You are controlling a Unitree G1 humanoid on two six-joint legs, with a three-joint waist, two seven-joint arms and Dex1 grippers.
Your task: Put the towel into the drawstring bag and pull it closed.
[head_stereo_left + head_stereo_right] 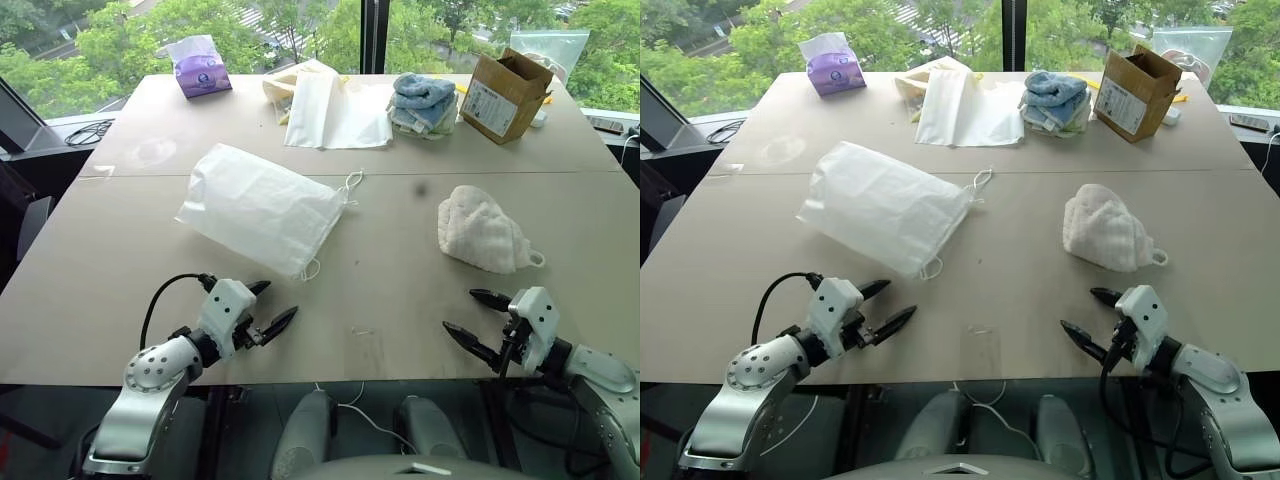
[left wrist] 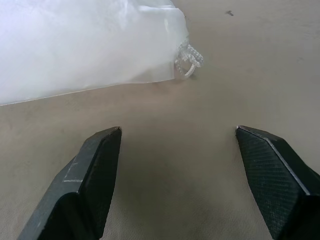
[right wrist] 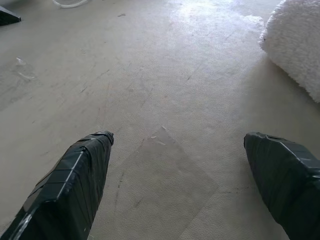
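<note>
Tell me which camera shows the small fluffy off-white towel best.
The left eye view: the small fluffy off-white towel lies whole on the table, loop included. The right eye view shows much the same; the right wrist view catches just one fluffy edge.

Silver arms, white wrists, black-fingered left gripper (image 1: 272,306).

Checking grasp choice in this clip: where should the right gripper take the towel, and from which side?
Probably the towel's raised fluffy middle, from the near side: it lies bunched just beyond the open right gripper, offering a fold to pinch. Its small corner loop looks too thin.
</note>
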